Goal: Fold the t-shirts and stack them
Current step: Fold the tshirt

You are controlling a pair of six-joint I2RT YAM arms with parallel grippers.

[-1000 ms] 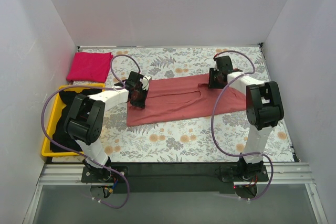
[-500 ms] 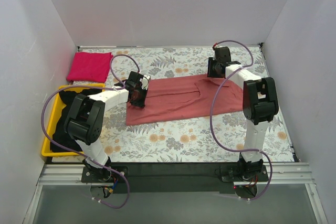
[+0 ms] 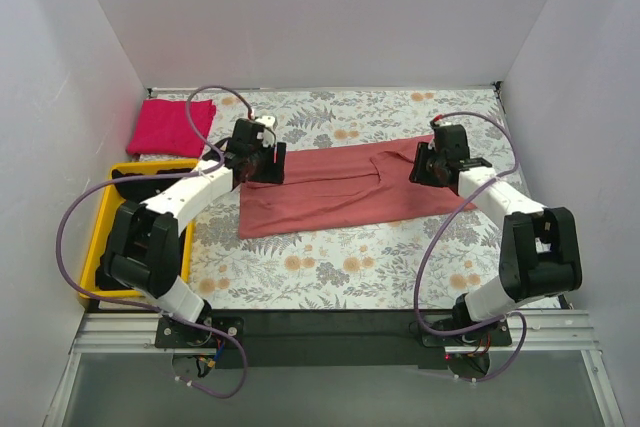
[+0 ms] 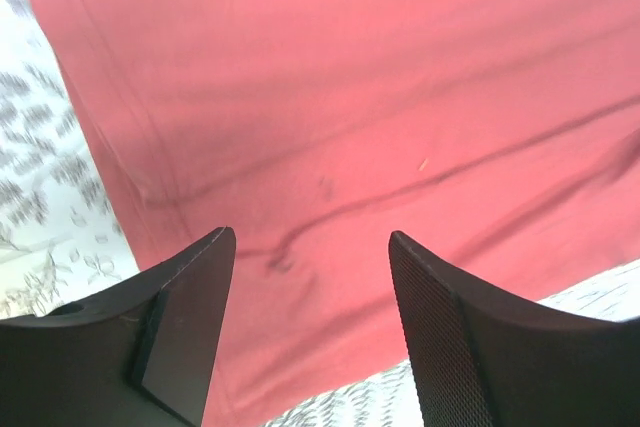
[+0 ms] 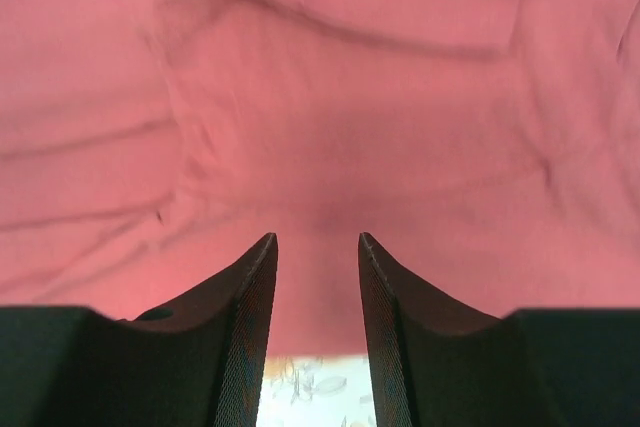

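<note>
since the salmon-red t-shirt (image 3: 340, 192) needs folding, the left end effector (image 3: 262, 164) and right end effector (image 3: 426, 163) hover released over its ends.

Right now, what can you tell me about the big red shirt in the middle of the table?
The salmon-red shirt looks like soft cotton, folded into a long, creased band lying flat across the flowered table, its right end a bit farther back. The left gripper hovers open over its left end and the right gripper open over its right end; neither pinches any cloth.
</note>
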